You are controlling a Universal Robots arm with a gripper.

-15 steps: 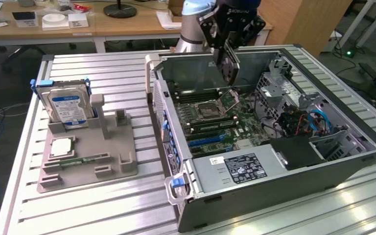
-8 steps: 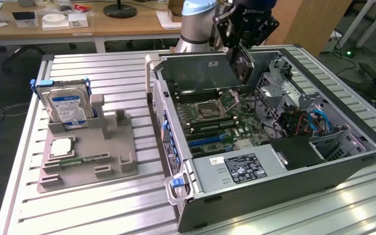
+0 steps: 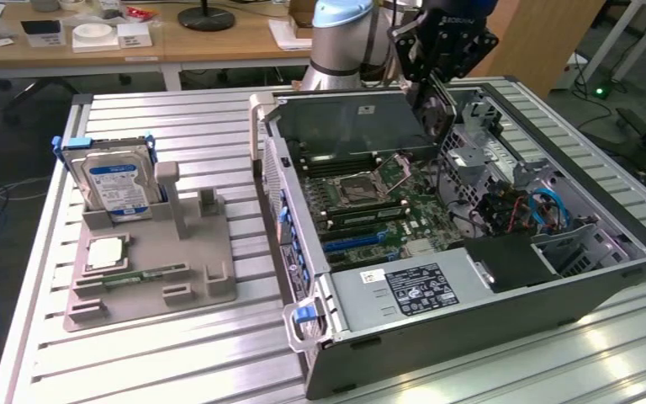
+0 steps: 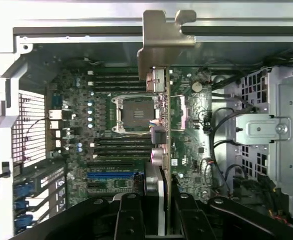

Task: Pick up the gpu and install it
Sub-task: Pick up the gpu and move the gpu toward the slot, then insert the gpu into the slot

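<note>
My gripper [image 3: 440,77] hangs over the far side of the open computer case [image 3: 458,328], shut on the gpu [image 3: 433,114], which hangs edge-down below it above the motherboard [image 3: 373,210]. In the wrist view the gpu [image 4: 162,125] is seen edge-on: a thin green board with connectors and its silver metal end bracket [image 4: 161,37] at the far end. The black fingers [image 4: 131,220] clamp it from both sides, with the gripper [image 4: 159,212] centred on the card. Under it lie the CPU socket [image 4: 134,114] and the expansion slots [image 4: 111,175].
At the exterior view's left a grey parts holder [image 3: 177,290] carries an upright silver hard drive [image 3: 115,181], a CPU chip [image 3: 108,252] and a narrow memory stick [image 3: 144,275]. Inside the case sit a power supply [image 3: 413,290], drive cage [image 4: 281,130] and cables [image 3: 525,210].
</note>
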